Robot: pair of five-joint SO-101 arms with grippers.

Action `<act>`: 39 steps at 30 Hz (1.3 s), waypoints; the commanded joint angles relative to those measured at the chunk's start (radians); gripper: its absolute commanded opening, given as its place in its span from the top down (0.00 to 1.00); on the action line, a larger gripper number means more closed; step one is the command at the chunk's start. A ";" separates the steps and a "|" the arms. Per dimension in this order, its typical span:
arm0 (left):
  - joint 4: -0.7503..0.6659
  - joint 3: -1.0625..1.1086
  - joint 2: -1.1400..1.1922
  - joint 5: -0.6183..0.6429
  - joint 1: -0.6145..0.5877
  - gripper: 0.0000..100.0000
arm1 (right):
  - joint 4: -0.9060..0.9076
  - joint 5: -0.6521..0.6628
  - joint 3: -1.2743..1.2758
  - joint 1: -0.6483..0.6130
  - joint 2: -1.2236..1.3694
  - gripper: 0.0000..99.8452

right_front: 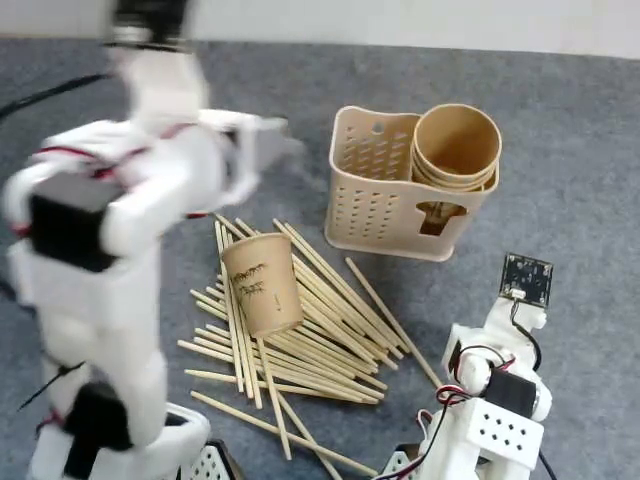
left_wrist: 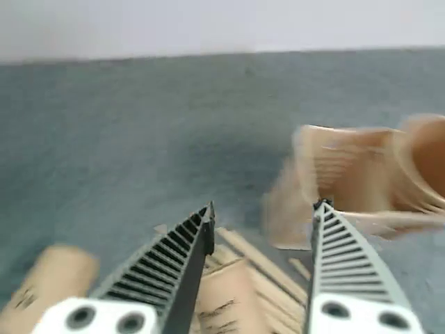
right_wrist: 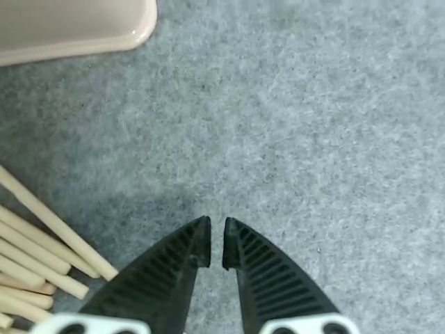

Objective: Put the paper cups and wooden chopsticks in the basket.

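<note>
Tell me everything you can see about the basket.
The basket is beige and looks like plastic, with slotted walls and a cut-out in its front. It stands upright on the grey table, just beyond the pile of chopsticks. A stack of paper cups sits in one end, rims above the edge. The other end looks empty.

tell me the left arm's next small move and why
Probably lower the open left gripper onto the printed brown paper cup lying on the grey table left of the wooden chopsticks: that cup is still outside the basket, and the other stacked cups already sit in the beige perforated plastic basket.
</note>
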 commanded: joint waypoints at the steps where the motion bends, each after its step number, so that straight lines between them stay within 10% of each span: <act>1: 0.006 0.130 -0.151 0.021 -0.136 0.77 | -0.019 -0.006 -0.010 0.008 -0.013 0.95; 28: 0.003 0.880 -0.306 -0.137 -0.771 0.69 | -0.019 -0.006 -0.010 0.008 -0.012 0.95; 39: -0.348 1.283 -0.306 -0.176 -0.857 0.69 | -0.019 -0.006 -0.008 0.007 -0.012 0.95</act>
